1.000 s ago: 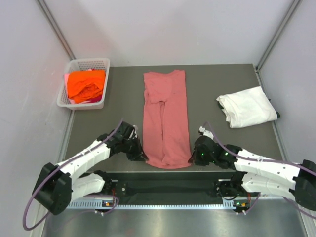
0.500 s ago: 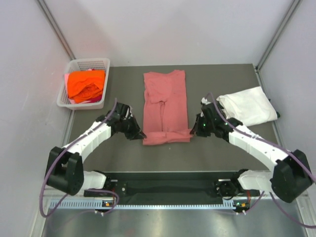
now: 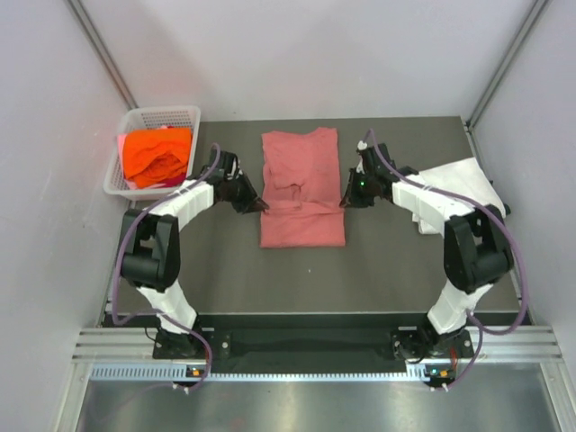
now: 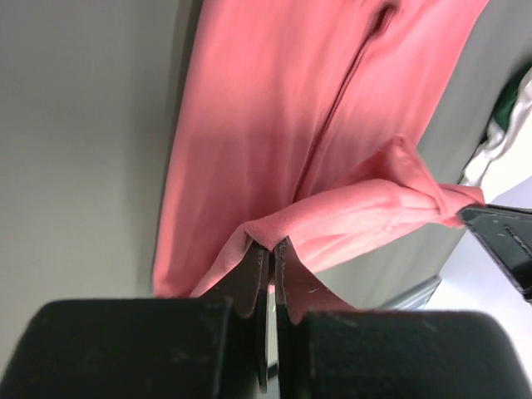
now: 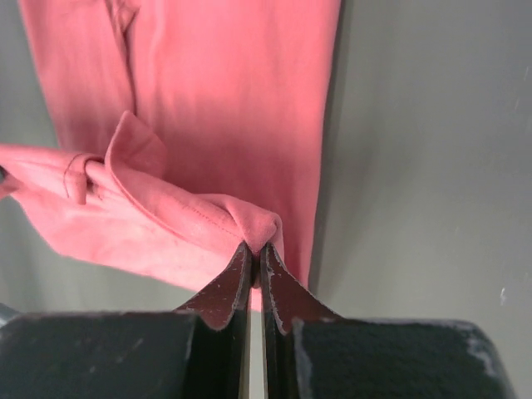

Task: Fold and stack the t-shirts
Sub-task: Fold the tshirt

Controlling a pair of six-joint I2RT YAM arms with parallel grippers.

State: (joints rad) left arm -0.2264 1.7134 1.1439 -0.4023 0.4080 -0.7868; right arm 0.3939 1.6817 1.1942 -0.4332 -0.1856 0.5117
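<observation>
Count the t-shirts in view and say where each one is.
3. The pink-red t-shirt lies mid-table, partly folded. The white t-shirt sits folded at the right. The orange t-shirt is in the basket, where more may be hidden beneath it.

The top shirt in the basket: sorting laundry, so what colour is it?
The t-shirt is bright orange, clearest in the top external view.

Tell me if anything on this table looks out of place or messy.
Nothing is spilled or damaged. The white t-shirt lies askew on the right, and the orange t-shirt sits crumpled in the basket. The pink t-shirt is mid-fold.
</observation>
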